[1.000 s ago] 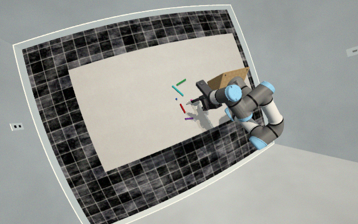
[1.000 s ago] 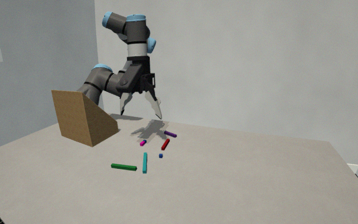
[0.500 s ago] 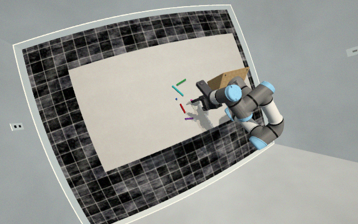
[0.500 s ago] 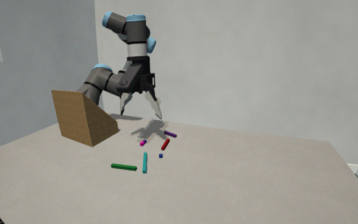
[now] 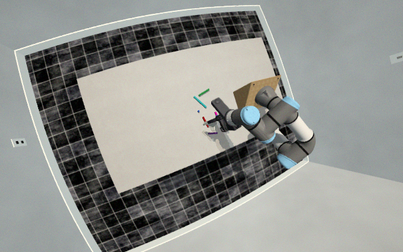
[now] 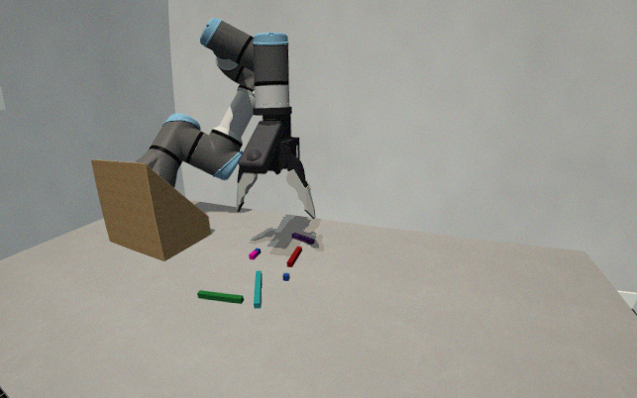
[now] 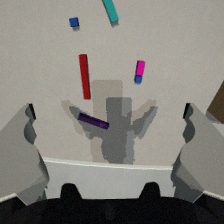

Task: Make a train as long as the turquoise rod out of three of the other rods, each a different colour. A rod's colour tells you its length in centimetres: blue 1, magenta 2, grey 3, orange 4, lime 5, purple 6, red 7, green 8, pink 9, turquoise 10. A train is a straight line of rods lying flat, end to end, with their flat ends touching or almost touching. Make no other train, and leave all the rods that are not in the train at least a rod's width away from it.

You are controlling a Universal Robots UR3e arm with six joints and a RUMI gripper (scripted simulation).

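Note:
My gripper [image 6: 275, 212] is open and empty, hanging well above the table with its fingers pointing down. Below it, in the wrist view, lie the purple rod [image 7: 93, 120], the red rod [image 7: 84, 76] and the short magenta rod [image 7: 139, 71], all flat and apart from one another. Farther out are the small blue rod [image 7: 74, 22] and the turquoise rod [image 7: 110, 11]. In the exterior view the turquoise rod [image 6: 258, 289] lies next to the green rod [image 6: 220, 297], with the blue rod [image 6: 286, 276], red rod [image 6: 294, 256], magenta rod [image 6: 255, 253] and purple rod [image 6: 303, 239] behind them.
A brown wedge-shaped box [image 6: 148, 208] stands on the table to the left of the rods, close to the arm's base. The arm's shadow falls over the purple rod.

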